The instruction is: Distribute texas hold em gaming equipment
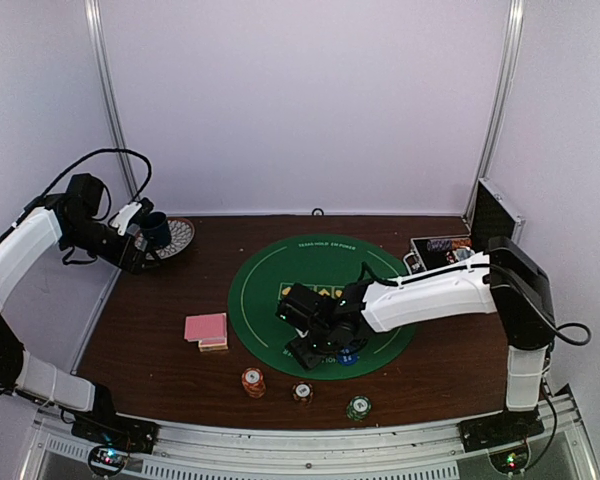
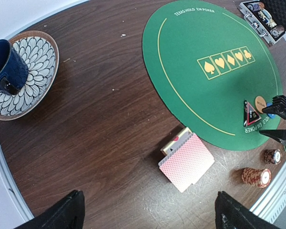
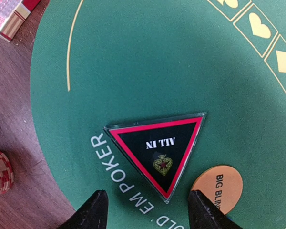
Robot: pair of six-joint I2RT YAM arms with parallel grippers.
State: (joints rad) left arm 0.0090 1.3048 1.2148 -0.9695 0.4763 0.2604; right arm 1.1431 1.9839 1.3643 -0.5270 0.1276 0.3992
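A black triangle with a red border (image 3: pixel 157 150), marked ALL IN, lies flat on the green mat (image 3: pixel 148 62). My right gripper (image 3: pixel 148 210) hovers over its lower corner, open, one finger (image 3: pixel 90 212) on each side, holding nothing. An orange BIG BLIND disc (image 3: pixel 219 188) lies beside the triangle, and a blue disc (image 1: pixel 348 357) peeks out under the arm. The pink-backed card deck (image 2: pixel 187 162) sits on the wood left of the mat. Three chip stacks (image 1: pixel 253 381) (image 1: pixel 302 392) (image 1: pixel 358 407) stand near the front edge. My left gripper (image 2: pixel 148 212) hangs open, high over the table's left side.
A dark blue cup (image 2: pixel 7 67) stands on a patterned plate (image 2: pixel 38 62) at the back left, close to my left gripper (image 1: pixel 140 235). The open chip case (image 1: pixel 440 250) sits at the back right. White walls enclose the table.
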